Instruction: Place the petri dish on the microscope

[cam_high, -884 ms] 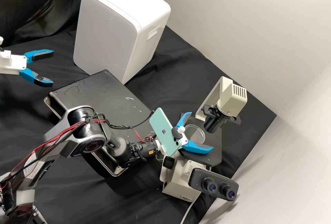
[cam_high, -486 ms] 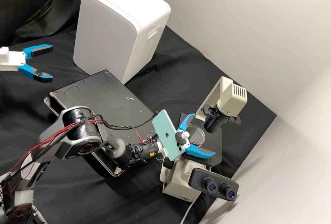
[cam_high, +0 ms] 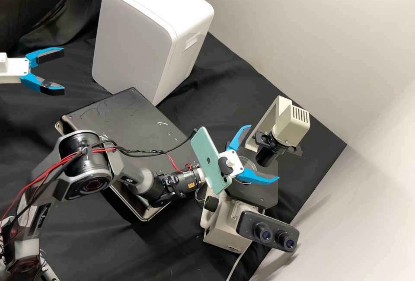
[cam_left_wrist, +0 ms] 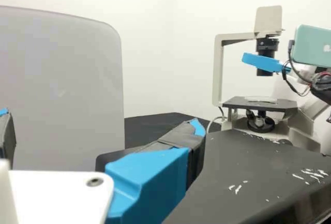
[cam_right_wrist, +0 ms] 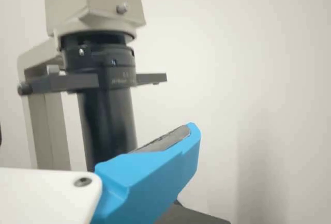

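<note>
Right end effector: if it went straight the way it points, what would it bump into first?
Probably the black condenser tube of the microscope, straight ahead of the right end effector; depth is unclear.

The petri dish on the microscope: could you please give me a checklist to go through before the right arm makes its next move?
1. Petri dish lies flat on the microscope stage: ok.
2. Right gripper is open and holds nothing: ok.
3. Its fingers are above the dish, with a gap visible in the left wrist view: ok.
4. Dish is centred under the black lens tube: cannot tell.
5. One finger sits close by the microscope's upper head; clearance: cannot tell.
6. Left gripper is open, over by the white box, away from the microscope: ok.
</note>
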`<state>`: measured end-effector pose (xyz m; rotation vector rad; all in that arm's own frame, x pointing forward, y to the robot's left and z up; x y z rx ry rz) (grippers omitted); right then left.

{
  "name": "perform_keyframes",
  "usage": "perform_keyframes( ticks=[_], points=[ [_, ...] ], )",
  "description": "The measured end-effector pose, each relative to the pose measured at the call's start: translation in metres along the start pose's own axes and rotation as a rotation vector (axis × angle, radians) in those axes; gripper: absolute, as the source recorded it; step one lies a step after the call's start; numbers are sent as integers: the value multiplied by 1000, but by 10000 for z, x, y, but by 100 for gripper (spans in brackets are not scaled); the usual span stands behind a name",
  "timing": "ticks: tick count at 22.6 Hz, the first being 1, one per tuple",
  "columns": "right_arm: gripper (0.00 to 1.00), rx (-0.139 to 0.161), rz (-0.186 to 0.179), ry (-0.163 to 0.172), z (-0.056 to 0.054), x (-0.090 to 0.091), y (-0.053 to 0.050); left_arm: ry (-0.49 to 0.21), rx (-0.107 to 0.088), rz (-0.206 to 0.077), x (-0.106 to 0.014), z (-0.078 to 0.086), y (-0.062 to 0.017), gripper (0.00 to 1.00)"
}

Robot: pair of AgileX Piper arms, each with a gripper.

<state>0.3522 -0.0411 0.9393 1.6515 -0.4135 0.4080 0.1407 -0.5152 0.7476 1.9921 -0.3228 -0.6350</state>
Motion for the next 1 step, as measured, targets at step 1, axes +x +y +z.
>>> perform_keyframes(
  ticks=[1],
  points=[
    [100, 2, 2, 3, -13, 0, 9, 4, -5, 1, 0, -7, 2, 100]
  ],
)
